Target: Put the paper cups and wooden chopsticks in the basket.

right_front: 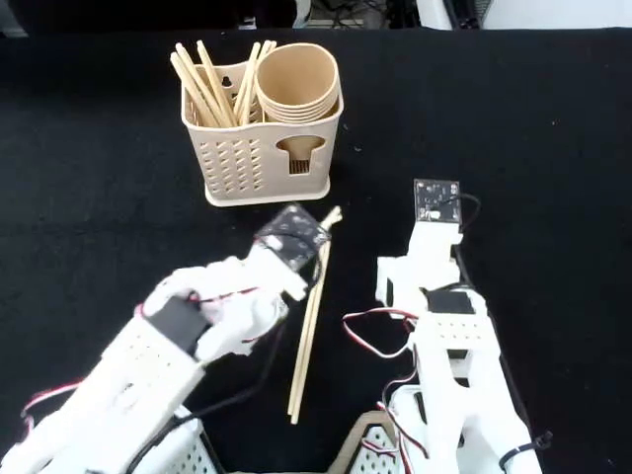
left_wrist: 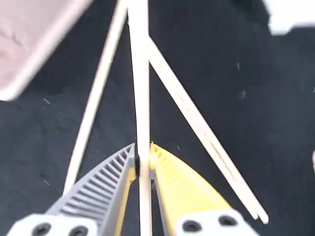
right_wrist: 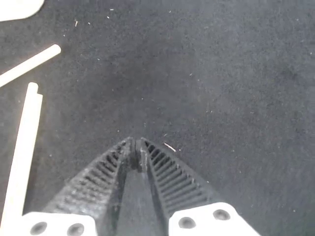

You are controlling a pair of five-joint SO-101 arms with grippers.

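The task is nearing completion: nested paper cups (right_front: 296, 84) and several wooden chopsticks (right_front: 202, 84) are standing in the perforated plastic basket (right_front: 262, 163) at 11 o'clock on the black felt-like tabletop (right_front: 513, 128). At its 6 o'clock, slim loose chopsticks (right_front: 309, 336) are lying flat; the left gripper (left_wrist: 142, 160) is pinching one chopstick (left_wrist: 140, 88) between ridged fingers, the right gripper (right_wrist: 136, 147) is pressing its fingers together, empty

The basket (right_front: 262, 163) is nearly full. Cups (right_front: 298, 84) plug its right half. Chopsticks (right_front: 212, 84) lean every which way in the left half, with thin gaps between them. Loose sticks (right_front: 308, 326) lie between the left arm (right_front: 188, 326) and the right arm (right_front: 444, 326). Bare black table (right_front: 533, 128) spreads out right of the basket.
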